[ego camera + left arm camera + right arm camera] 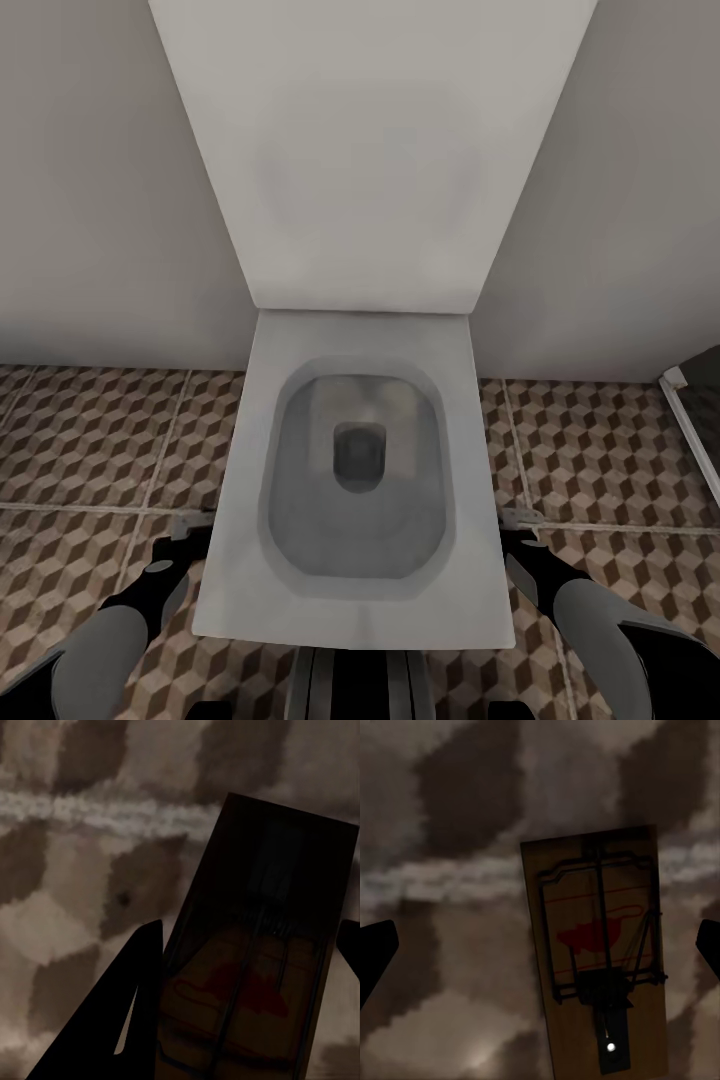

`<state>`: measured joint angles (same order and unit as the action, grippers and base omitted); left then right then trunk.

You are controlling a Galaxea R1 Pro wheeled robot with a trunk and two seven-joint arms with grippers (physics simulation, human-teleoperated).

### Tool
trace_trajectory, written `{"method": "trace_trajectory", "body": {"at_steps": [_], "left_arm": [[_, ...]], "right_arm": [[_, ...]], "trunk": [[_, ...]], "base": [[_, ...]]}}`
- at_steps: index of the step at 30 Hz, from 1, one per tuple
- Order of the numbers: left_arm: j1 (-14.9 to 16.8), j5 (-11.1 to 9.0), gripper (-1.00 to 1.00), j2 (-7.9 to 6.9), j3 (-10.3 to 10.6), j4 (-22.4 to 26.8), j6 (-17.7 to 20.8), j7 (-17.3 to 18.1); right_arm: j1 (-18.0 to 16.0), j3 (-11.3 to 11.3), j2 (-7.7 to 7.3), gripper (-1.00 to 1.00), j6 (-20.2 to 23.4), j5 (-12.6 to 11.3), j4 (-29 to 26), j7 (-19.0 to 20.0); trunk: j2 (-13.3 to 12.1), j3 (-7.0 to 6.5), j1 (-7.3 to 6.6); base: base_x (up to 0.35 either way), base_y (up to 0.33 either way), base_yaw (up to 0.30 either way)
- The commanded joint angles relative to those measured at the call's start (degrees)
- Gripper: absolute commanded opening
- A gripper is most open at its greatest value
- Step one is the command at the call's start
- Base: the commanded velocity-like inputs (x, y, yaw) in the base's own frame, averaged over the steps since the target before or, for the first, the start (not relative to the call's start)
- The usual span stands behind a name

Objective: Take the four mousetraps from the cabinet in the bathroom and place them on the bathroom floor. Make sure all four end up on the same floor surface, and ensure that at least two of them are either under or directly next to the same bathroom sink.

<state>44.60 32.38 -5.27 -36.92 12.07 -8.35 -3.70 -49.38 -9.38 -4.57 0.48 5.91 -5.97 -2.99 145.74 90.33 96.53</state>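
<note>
**A:** What's your head camera giving you?

**B:** I'm looking straight down on a white toilet (355,480), squared-off rim, lid up against a pale wall. Around it lies the bathroom floor (90,440): big square tiles printed with brown, beige and cream cubes, pale grout lines between them. Both my arms reach down, 1 on each side of the bowl.

**A:** Any mousetraps?

**B:** I see 2. In the left wrist view, a mousetrap (259,967) sits between the left end effector (251,945) fingers, a flat rectangular wooden slab in heavy shadow, with thin wire bars and a red mark on its face. The tiles behind it are blurred.

**A:** Is that one gripped?

**B:** The dark finger (127,1020) on one side touches the slab's edge and the other finger is just at the opposite edge. It looks clamped, though the shadow makes the contact hard to read.

**A:** And the right?

**B:** The right wrist view has a second mousetrap (600,960), tan wood, a black wire frame, a red shape printed mid-board and a dark metal plate with a bright rivet. It lies against the cube-pattern tile, across a grout line.

**A:** Held?

**B:** No. The right end effector (544,945) is spread wide, its black fingertips at the far edges of the view, well apart from the slab.
</note>
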Motion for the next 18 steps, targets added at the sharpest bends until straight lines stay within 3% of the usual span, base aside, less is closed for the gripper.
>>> {"method": "trace_trajectory", "body": {"at_steps": [1, 18], "left_arm": [[0.1, 0.7, -1.0, 0.0, -0.3, -0.2, -0.3, -0.3], [0.1, 0.4, -1.0, -0.01, -0.4, -1.7, -0.3, -0.3]], "right_arm": [[0.0, -0.5, 0.02, 1.0, 0.0, 0.6, 0.0, -0.1], [0.0, -0.5, 0.0, 1.0, -0.1, 0.6, 0.0, -0.1]], "trunk": [[0.0, 0.03, -0.01], [0.0, 0.03, -0.01]], "base": [[0.0, 0.0, 0.0], [0.0, 0.0, 0.0]]}}
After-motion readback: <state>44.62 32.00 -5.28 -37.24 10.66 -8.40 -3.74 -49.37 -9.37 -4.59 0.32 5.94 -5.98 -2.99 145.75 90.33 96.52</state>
